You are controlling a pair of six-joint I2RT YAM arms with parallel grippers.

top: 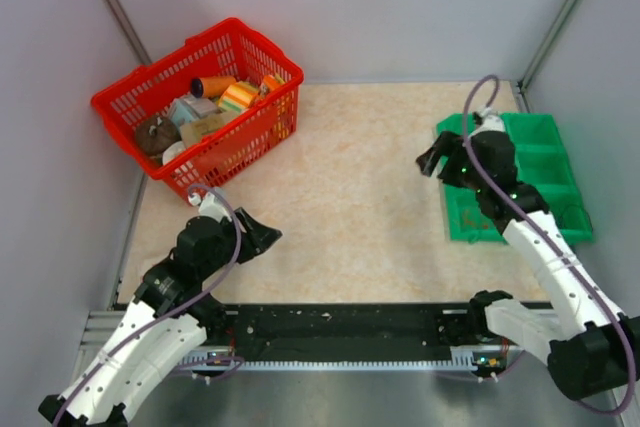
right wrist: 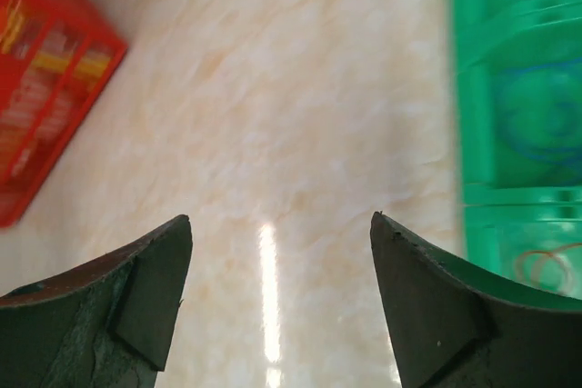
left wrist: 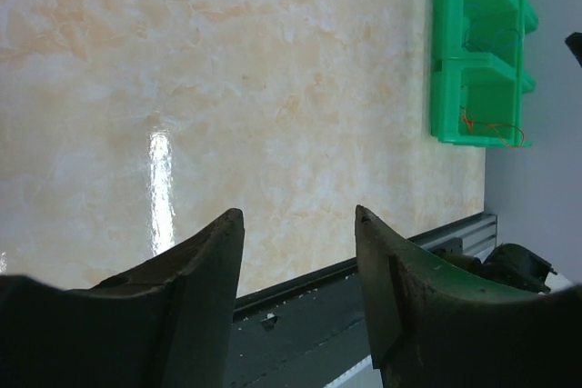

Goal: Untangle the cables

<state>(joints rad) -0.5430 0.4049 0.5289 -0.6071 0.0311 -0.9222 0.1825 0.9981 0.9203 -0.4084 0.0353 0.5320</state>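
Thin wires lie in the compartments of a green bin (top: 560, 182) at the right. The left wrist view shows a thin reddish wire (left wrist: 491, 124) in the bin's (left wrist: 446, 88) nearest compartment and dark wires (left wrist: 482, 38) in the one behind it. The right wrist view, partly blurred, shows bluish loops (right wrist: 536, 124) and an orange loop (right wrist: 546, 265) in the bin (right wrist: 468, 88). My right gripper (top: 432, 159) (right wrist: 281, 220) is open and empty over bare table, just left of the bin. My left gripper (top: 262, 234) (left wrist: 298, 215) is open and empty, well above the table's front left.
A red basket (top: 135, 97) full of mixed items stands at the back left, seen also in the right wrist view (right wrist: 45, 106). A black rail (top: 340, 327) runs along the near table edge. Grey walls close in the left, back and right sides.
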